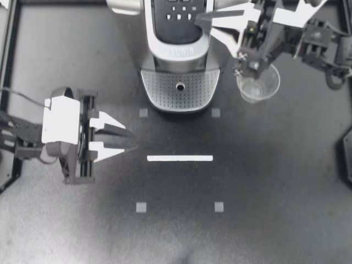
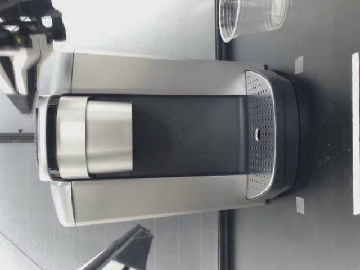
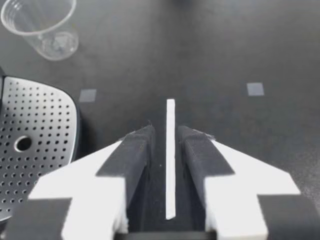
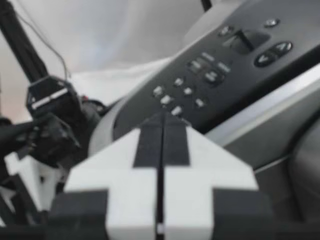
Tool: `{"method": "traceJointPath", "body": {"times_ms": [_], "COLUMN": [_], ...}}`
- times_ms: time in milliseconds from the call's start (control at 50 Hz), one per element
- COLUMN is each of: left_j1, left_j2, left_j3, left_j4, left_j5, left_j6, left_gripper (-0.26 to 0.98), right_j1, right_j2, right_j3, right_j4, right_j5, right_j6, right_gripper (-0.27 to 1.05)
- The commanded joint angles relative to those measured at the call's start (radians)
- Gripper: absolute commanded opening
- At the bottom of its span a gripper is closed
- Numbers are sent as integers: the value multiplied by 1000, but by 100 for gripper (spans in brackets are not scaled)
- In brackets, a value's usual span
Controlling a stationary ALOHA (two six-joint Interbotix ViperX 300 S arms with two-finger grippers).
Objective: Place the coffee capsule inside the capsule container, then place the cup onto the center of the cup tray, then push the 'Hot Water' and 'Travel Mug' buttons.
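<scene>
The left gripper is held narrowly parted and empty above the table, the right gripper is seen closed tight over the button panel of the coffee machine, and the cup is stood upright on the table just beside the cup tray.

Robotics lab bench. I see a dark matte table edged by a black frame rail and marked with a white tape strip and small square tape markers. A coffee machine stands on it as the test item. Behind it is a gridded grey backdrop.
</scene>
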Motion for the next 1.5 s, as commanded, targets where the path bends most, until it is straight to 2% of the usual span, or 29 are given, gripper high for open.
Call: {"method": "traceJointPath", "body": {"times_ms": [0, 220, 340, 520, 700, 940, 1260, 1480], "left_j1": [2, 0, 0, 2, 0, 2, 0, 0], "left_j2": [-9, -8, -6, -5, -2, 6, 6, 6], "left_j3": [-11, -11, -8, -8, -8, 2, 3, 6], "left_j4": [0, 0, -2, -2, -2, -2, -2, -3], "left_j5": [-5, -5, -6, -8, -21, -26, -26, -26], "left_j6": [-2, -2, -2, -2, -2, -2, -2, -2], "left_gripper": [25, 25, 25, 25, 25, 25, 25, 25], "right_j1": [5, -11, -57, -129, -218, -239, -239, -239], "right_j2": [-78, -256, -327, -370, -374, -336, -255, -175], "right_j3": [9, 192, 308, 397, 472, 511, 506, 491], "right_j4": [12, 132, 196, 206, 204, 204, 204, 204], "right_j5": [11, 179, 313, 436, 477, 477, 416, 376], "right_j6": [2, 17, 52, 141, 242, 276, 282, 282], "right_gripper": [3, 3, 3, 3, 4, 16, 54, 55]}}
